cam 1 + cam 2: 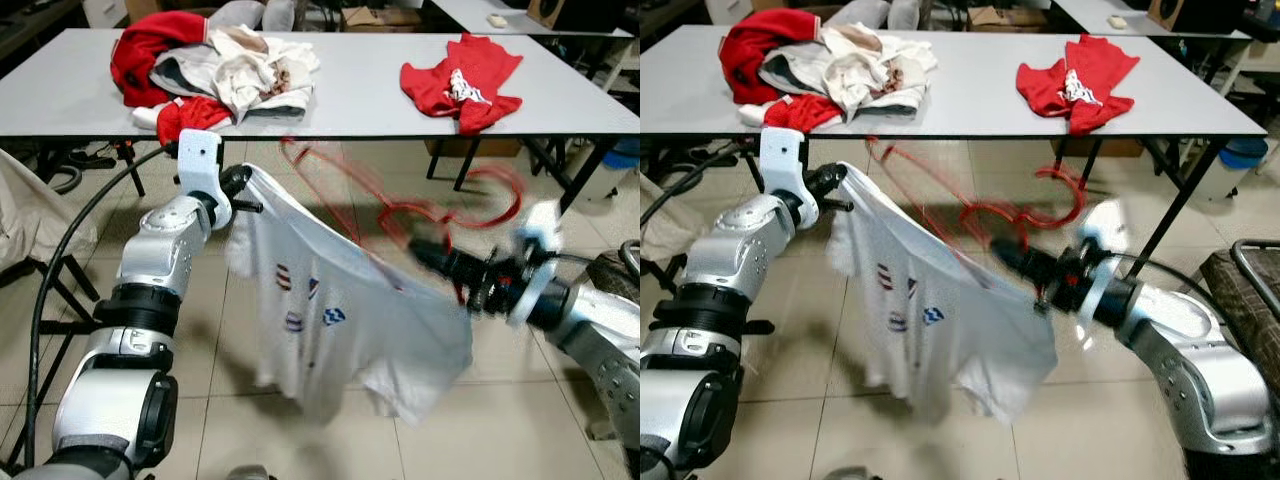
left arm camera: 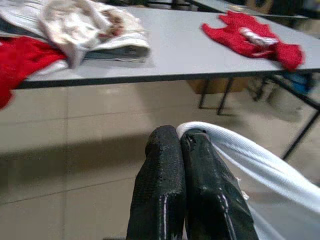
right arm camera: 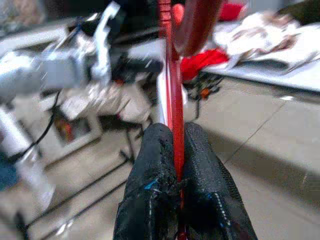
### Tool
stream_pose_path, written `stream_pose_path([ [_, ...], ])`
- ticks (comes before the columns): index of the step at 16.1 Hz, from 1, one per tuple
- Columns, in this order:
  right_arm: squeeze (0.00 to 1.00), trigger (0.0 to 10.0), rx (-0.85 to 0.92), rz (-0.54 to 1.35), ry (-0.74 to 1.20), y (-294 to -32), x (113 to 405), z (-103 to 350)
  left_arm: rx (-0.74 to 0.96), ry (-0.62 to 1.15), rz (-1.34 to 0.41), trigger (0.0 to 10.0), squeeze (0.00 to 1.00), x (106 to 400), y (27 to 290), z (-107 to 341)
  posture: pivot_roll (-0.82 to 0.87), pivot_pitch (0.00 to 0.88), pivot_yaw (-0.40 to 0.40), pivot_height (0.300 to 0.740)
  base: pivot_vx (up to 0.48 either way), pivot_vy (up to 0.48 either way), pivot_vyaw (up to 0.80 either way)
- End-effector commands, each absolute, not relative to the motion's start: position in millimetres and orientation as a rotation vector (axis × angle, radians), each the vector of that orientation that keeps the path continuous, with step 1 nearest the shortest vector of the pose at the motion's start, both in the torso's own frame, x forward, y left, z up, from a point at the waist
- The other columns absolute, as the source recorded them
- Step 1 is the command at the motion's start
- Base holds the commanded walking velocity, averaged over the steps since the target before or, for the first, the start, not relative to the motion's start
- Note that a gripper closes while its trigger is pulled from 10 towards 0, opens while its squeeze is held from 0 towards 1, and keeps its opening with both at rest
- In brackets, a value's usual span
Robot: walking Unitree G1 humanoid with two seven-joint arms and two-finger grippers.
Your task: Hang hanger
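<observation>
While the right gripper (image 3: 175, 150) pinches the red hanger (image 1: 400, 205) and the left gripper (image 2: 181, 145) clamps the white shirt (image 1: 330, 310), the right should draw the hanger away, the left keeping hold of the cloth.

light: bright, even | blur: hanger (image 1: 400, 205), right arm | shadows: soft

Tabletop (image 1: 360, 100): grey, long, on black legs.
Floor (image 1: 520, 420): beige tiles, beneath the tabletop.
Second table (image 1: 520, 15): behind the tabletop.
</observation>
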State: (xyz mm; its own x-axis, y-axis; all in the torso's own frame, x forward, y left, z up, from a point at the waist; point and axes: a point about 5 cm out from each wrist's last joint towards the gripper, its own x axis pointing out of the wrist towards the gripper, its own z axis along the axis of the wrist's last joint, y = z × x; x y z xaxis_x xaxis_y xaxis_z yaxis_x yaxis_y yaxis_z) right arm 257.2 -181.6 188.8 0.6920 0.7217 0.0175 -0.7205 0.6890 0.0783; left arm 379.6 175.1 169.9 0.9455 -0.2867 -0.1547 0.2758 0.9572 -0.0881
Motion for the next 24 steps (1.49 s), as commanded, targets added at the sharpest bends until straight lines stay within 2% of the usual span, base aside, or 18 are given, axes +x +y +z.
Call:
stream_pose_path([
  [1, 0.00, 0.0, 0.089, 0.609, -0.079, -196.9, 272.5, 201.8, -0.091, 0.163, -0.356, 0.0, 0.00, 373.9, 166.8, 168.0, 0.05, 0.000, 0.030, 0.740, 0.000, 0.000, 0.00],
  [4, 0.00, 0.0, 0.096, 0.526, -0.116, -196.8, 281.2, 202.6, -0.059, 0.163, -0.498, 0.0, 0.00, 360.1, 143.6, 169.8, 0.05, 0.000, 0.032, 0.740, 0.000, 0.000, 0.00],
  [6, 0.00, 0.0, 0.095, 0.474, -0.136, -198.5, 285.2, 201.5, 0.000, 0.138, -0.699, 0.0, 0.00, 335.6, 114.7, 180.8, 0.05, 0.000, 0.032, 0.740, 0.000, 0.000, 0.00],
  [10, 0.00, 0.0, 0.095, 0.474, -0.136, -198.5, 285.2, 201.5, 0.000, 0.138, -0.699, 0.0, 0.00, 335.6, 114.7, 180.8, 0.05, 0.000, 0.032, 0.740, 0.000, 0.000, 0.00],
  [11, 0.00, 0.0, 0.169, 0.404, -0.195, -205.1, 292.9, 205.0, -0.003, 0.129, -0.768, 0.0, 0.00, 319.5, 92.6, 185.8, 0.07, 0.000, 0.009, 0.740, 0.000, 0.000, 0.00],
  [12, 0.00, 0.0, 0.224, 0.362, -0.235, -209.0, 297.5, 207.5, -0.008, 0.123, -0.770, 0.0, 0.00, 315.0, 84.0, 187.3, 0.07, 0.000, 0.009, 0.740, 0.000, 0.000, 0.00],
  [13, 0.00, 0.0, 0.335, 0.290, -0.263, -217.5, 302.8, 208.0, -0.002, 0.110, -0.671, 0.0, 0.00, 319.6, 89.5, 188.1, 0.07, 0.000, 0.011, 0.740, 0.000, 0.000, 0.00],
  [15, 0.00, 0.0, 0.222, 0.275, -0.155, -219.2, 301.8, 196.2, 0.040, 0.106, -0.558, 0.0, 0.00, 325.7, 107.1, 185.0, 0.07, 0.000, 0.011, 0.740, 0.000, 0.000, 0.00],
  [16, 0.00, 0.0, 0.017, 0.234, 0.010, -217.3, 292.4, 170.2, 0.141, 0.094, -0.448, 0.0, 0.00, 325.4, 127.6, 173.6, 0.07, 0.000, 0.007, 0.740, 0.000, 0.000, 0.00],
  [17, 0.00, 5.7, 0.012, 0.202, 0.043, -217.0, 288.3, 163.5, 0.157, 0.100, -0.418, 3.1, 0.00, 323.6, 132.0, 168.8, 0.07, 0.000, 0.007, 0.740, 0.000, 0.000, 0.00],
  [18, 0.00, 10.0, 0.031, 0.129, 0.101, -215.6, 280.2, 151.3, 0.146, 0.094, -0.384, 10.0, 0.00, 318.1, 135.6, 161.9, 0.07, 0.000, 0.008, 0.740, 0.000, 0.000, 0.00],
  [19, 0.00, 10.0, 0.037, 0.108, 0.119, -214.7, 277.3, 147.2, 0.136, 0.095, -0.374, 10.0, 0.00, 315.9, 136.4, 159.6, 0.07, 0.000, 0.009, 0.740, 0.000, 0.000, 0.00],
  [21, 0.00, 10.0, 0.029, 0.071, 0.257, -202.5, 252.8, 120.5, 0.172, 0.116, -0.261, 10.0, 0.00, 306.7, 145.7, 140.9, 0.05, 0.000, 0.027, 0.740, 0.000, 0.000, 0.00],
  [22, 0.00, 10.0, 0.054, 0.051, 0.270, -199.7, 247.1, 117.2, 0.193, 0.071, -0.241, 10.0, 0.00, 304.3, 145.6, 140.2, 0.04, 0.007, 0.033, 0.740, 0.000, 0.000, 0.00],
  [24, 0.00, 10.0, 0.050, -0.017, 0.260, -199.6, 239.9, 114.3, 0.161, 0.046, -0.273, 10.0, 0.00, 299.4, 138.0, 138.3, 0.02, 0.010, 0.042, 0.740, 0.000, 0.000, -0.75],
])
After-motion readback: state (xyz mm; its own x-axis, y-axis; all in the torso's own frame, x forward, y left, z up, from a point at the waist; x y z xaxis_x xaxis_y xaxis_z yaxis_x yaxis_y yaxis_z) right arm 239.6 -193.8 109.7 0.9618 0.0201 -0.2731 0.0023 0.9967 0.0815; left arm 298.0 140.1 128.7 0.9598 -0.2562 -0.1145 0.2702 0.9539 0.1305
